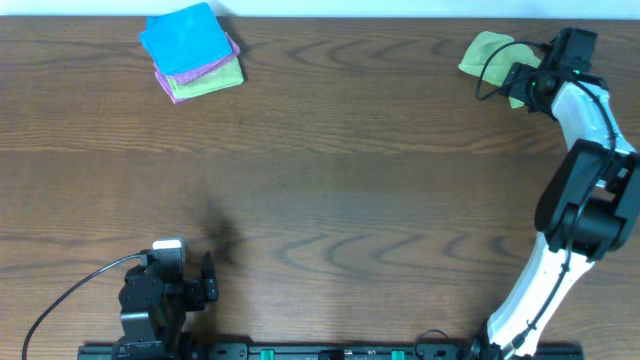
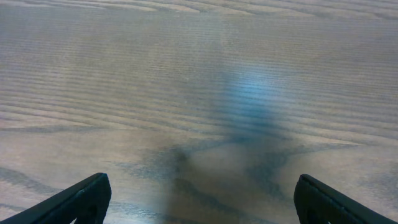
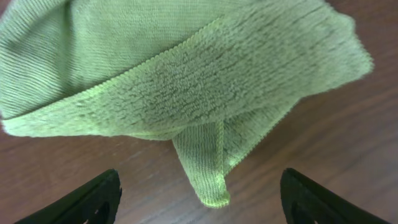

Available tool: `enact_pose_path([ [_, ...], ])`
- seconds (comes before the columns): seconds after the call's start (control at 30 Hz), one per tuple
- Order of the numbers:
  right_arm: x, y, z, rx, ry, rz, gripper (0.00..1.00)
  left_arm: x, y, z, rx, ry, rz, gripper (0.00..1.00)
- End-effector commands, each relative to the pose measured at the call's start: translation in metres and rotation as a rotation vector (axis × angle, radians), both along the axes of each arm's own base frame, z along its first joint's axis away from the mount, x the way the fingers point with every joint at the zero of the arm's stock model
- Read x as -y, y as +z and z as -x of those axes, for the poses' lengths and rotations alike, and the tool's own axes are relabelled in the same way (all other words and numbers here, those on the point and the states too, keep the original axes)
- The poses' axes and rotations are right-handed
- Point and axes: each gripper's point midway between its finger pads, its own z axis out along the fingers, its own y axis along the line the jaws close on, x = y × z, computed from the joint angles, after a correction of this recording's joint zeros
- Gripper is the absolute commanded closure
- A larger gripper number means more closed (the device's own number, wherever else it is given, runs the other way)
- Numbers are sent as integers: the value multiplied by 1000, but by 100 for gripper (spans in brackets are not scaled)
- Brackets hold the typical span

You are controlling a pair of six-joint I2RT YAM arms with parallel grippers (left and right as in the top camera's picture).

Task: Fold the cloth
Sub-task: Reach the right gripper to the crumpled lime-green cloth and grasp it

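Overhead: one cloth [image 1: 486, 52]; three stacked folded cloths [image 1: 193, 52] | left gripper [image 2: 199, 202] wide open, empty | right gripper [image 3: 198, 199] open, nothing held

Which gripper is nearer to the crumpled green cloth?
Right. The right gripper is at the cloth, fingers either side of its corner. The left gripper is far off, at the table's near left.

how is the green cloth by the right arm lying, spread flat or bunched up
Bunched: the cloth lies crumpled, one layer lapped over, a corner flap sticking out.
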Motion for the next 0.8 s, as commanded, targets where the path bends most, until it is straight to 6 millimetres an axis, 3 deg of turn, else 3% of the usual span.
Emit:
enact_pose_path([
  [0.0,-2,-10,-7,12,-3,-30,22,-1,-1,0,0,0,-11,4],
  [0.27,-7,-31,-10,7,-18,-79,27,-1,-1,0,0,0,-11,5],
  [0.43,-6,-31,-13,19,-27,-82,41,-1,-1,0,0,0,-11,5],
  [0.77,-6,-30,-15,26,-27,-82,42,-1,-1,0,0,0,-11,4],
])
